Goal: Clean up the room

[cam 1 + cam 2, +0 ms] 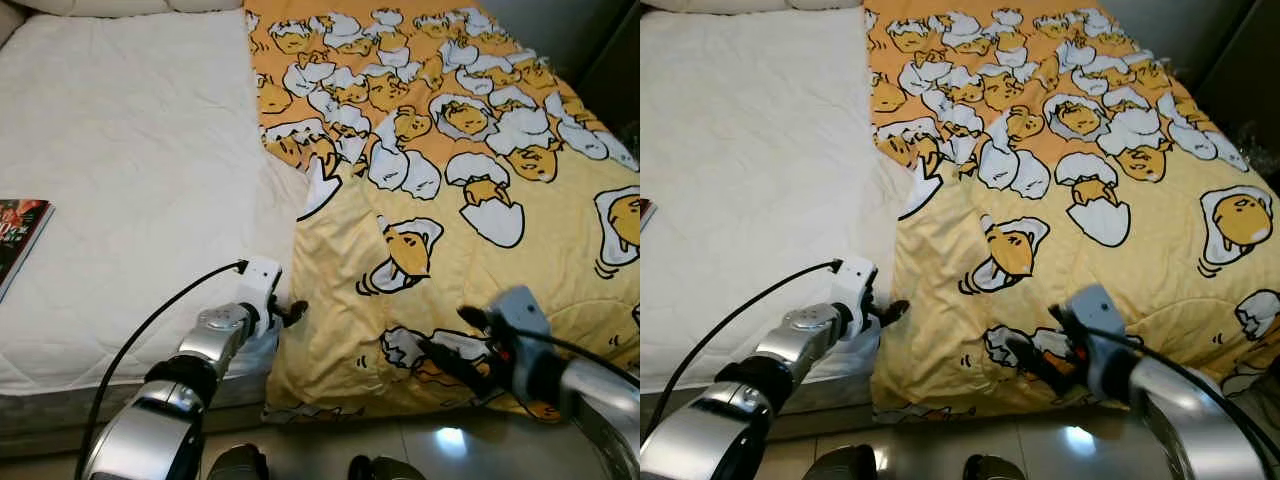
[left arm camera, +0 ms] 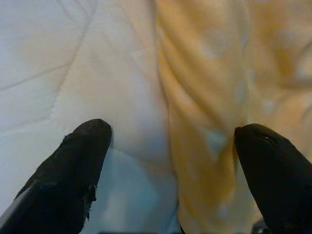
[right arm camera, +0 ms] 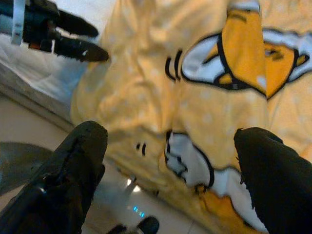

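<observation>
A: Where does the left end effector (image 1: 290, 312) sit, and how do its fingers stand?

B: It sits at the foot edge of the bed (image 1: 130, 200), right where the yellow blanket (image 1: 450, 230) meets the bare white mattress cover. In the left wrist view its two black fingers (image 2: 83, 161) are spread apart, with the blanket's hanging edge (image 2: 195, 146) between them; one finger lies against the white cover, the other against the yellow cloth. Nothing is clamped.

A: And the right end effector (image 1: 455, 345)?

B: It hovers over the blanket's lower corner, near the foot of the bed. Its fingers (image 3: 78, 165) are also parted, framing a printed egg figure on the cloth, with no fabric pinched between them. The left end effector appears beyond it in the right wrist view (image 3: 63, 36), across a fold of yellow cloth.

A: How does the blanket lie relative to both?

B: It spreads ahead of the right end effector and to the right of the left one, covering the right half of the bed; its near edge droops over the foot toward the glossy floor (image 1: 440, 445).

A: Anything else on the bed?

B: A book (image 1: 18, 235) with a dark red cover lies on the white cover, well to the left of the left end effector, at the bed's left edge.
</observation>
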Robot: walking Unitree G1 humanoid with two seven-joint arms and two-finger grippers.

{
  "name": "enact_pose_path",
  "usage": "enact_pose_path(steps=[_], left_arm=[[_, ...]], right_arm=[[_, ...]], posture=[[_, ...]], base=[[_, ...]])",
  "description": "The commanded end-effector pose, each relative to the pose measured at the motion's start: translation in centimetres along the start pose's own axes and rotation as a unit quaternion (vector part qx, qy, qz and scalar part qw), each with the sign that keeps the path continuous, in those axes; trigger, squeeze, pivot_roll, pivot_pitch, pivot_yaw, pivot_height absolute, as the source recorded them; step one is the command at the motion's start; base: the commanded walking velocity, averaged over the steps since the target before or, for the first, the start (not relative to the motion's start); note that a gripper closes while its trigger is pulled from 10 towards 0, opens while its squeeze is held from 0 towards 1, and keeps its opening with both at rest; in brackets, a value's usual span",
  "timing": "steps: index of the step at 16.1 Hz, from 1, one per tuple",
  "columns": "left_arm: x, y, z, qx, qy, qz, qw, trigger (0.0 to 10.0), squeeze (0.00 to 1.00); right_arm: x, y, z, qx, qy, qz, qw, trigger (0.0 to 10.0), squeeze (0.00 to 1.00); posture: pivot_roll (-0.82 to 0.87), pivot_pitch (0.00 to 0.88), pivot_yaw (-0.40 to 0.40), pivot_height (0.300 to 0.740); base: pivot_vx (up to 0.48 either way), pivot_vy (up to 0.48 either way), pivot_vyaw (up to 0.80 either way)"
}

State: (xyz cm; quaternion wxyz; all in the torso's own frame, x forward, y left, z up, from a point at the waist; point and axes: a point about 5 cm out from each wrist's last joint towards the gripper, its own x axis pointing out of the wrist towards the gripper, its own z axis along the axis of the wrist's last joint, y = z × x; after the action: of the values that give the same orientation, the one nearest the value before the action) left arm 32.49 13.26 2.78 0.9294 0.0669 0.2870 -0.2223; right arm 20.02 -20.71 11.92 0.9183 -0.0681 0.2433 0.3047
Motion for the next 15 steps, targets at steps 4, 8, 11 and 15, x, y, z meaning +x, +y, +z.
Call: enact_pose_path(steps=[4, 8, 11, 15], left_arm=[[0.0, 0.2, -1.8, 0.049, 0.046, 0.050, 0.996, 10.0, 0.00], [0.0, -0.5, -2.9, 0.047, 0.057, 0.036, 0.997, 2.5, 0.00], [0.1, -0.8, -3.2, 0.040, 0.056, 0.040, 0.997, 0.0, 0.00], [0.0, -0.7, -3.5, 0.045, 0.057, 0.042, 0.996, 0.0, 0.00]], right_arm=[[-1.6, 1.6, -0.1, 0.010, 0.006, 0.007, 1.000, 10.0, 0.00], [-1.9, 2.6, -0.3, 0.019, 0.008, 0.008, 1.000, 10.0, 0.00], [-2.0, 2.8, -0.5, 0.019, 0.011, 0.012, 1.000, 10.0, 0.00], [-1.2, 2.7, 0.0, 0.008, 0.003, 0.016, 1.000, 10.0, 0.00]], posture=[[-0.24, 0.224, -0.014, 0.740], [-0.23, 0.217, -0.004, 0.740], [-0.22, 0.201, -0.026, 0.740], [-0.20, 0.191, -0.031, 0.740]], base=[[0.000, 0.000, 0.00], [0.000, 0.000, 0.00], [0.000, 0.000, 0.00], [0.000, 0.000, 0.00]])
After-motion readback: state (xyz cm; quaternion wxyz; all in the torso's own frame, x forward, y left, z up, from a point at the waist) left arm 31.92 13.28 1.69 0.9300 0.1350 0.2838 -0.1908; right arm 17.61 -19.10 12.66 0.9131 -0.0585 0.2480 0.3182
